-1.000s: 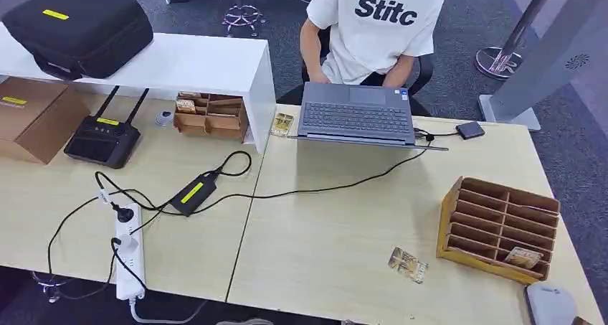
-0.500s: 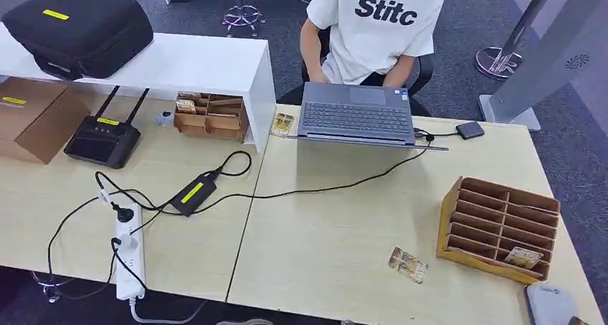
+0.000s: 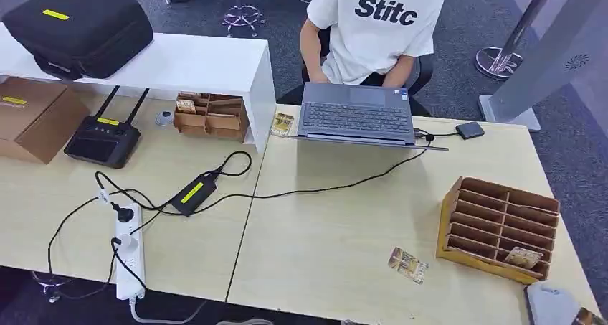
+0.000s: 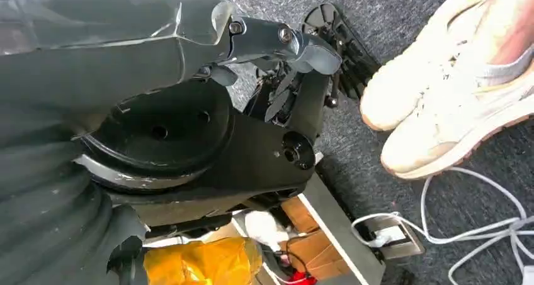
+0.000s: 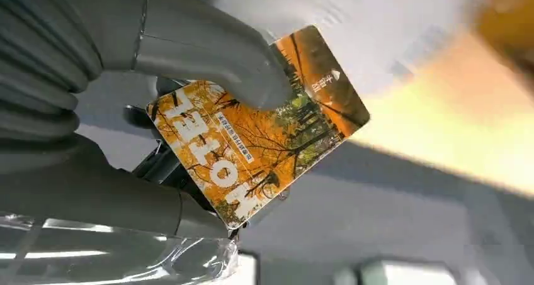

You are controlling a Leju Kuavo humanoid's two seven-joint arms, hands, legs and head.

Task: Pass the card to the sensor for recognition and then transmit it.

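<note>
Gripping card [image 5: 258,124] in right hand [image 5: 189,65], sensor [image 3: 548,303] at 5 o'clock; thumb-only pinch risking slip. Left hand [image 4: 277,52] state unclear.

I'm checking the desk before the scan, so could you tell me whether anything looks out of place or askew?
One card lies loose and askew on the table, beside the wooden slotted rack rather than in a slot. Another card sits by the laptop. The right hand holds an orange hotel card.

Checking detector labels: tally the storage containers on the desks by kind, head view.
Slotted wooden card racks: 2
Brown cardboard box: 1
Black zipped carry case: 1
Total: 4
</note>
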